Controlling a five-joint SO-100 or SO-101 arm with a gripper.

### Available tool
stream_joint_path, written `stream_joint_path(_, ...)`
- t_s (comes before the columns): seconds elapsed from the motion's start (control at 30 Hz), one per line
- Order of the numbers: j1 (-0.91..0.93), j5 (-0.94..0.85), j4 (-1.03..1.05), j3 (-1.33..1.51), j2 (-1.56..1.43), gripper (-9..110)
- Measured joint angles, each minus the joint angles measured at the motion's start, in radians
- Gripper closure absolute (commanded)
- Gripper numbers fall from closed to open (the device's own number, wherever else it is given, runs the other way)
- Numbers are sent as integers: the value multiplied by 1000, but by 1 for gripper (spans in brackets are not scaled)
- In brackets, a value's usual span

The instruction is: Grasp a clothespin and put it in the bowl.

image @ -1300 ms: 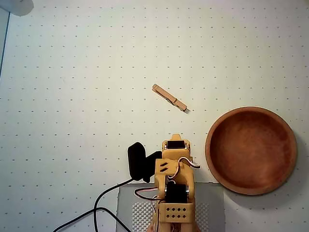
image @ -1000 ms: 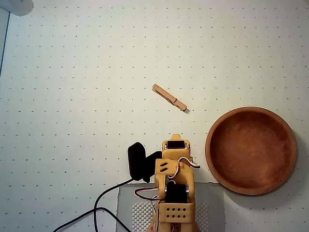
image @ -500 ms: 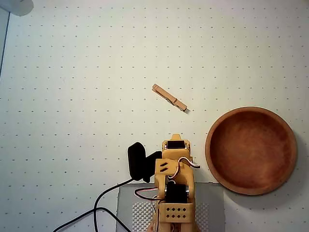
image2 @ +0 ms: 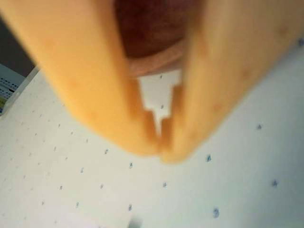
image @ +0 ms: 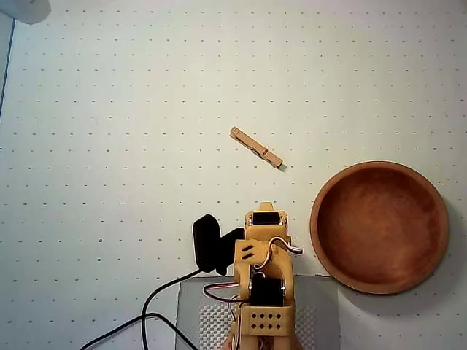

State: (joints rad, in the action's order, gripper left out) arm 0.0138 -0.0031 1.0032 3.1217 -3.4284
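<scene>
While the arm (image: 264, 277) sits folded over its base at the bottom of the overhead view, the clothespin (image: 256, 148) lies flat on the dotted white table (image: 109, 109), up the picture from the arm and well apart from it, nothing touching it. Its long axis runs on a diagonal, from upper left down to lower right, with the lower right end pointing toward the bowl (image: 379, 227), which sits empty off to the right of the arm, near the pin but clear of it. That slant is what the reach turns on, by my reading: the arm has to stretch forward, up the picture, and the wrist should turn so the fingers close across the pin's thin sides, not along its length. Over in the wrist view, the gripper (image2: 161, 142) fills the frame, blurred, its two orange fingertips pressed together at the tips with nothing between them, and a slice of the bowl's rim shows behind them. Compared with the overhead picture from a second ago, nothing has shifted: arm, pin and bowl all sit exactly where they were.
</scene>
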Motion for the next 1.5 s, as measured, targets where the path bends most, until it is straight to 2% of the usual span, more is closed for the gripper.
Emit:
stream_joint_path(0.17, 0, -43, 57, -147, 0, 104)
stream_joint_path(0.4, 0, -291, 249, -471, 38, 104)
stream_joint_path(0.6, 0, -439, 278, -756, 394, 104)
stream_joint_path(0.73, 0, -600, 278, -896, 689, 104)
stream_joint_path(0.83, 3, -785, 278, -946, 902, 104)
stream_joint_path(1.1, 5, -1065, 379, -1006, 1109, 104)
stream_joint_path(1.33, 5, -1184, 583, -1163, 1256, 104)
stream_joint_path(1.5, 5, -1218, 627, -1285, 1355, 104)
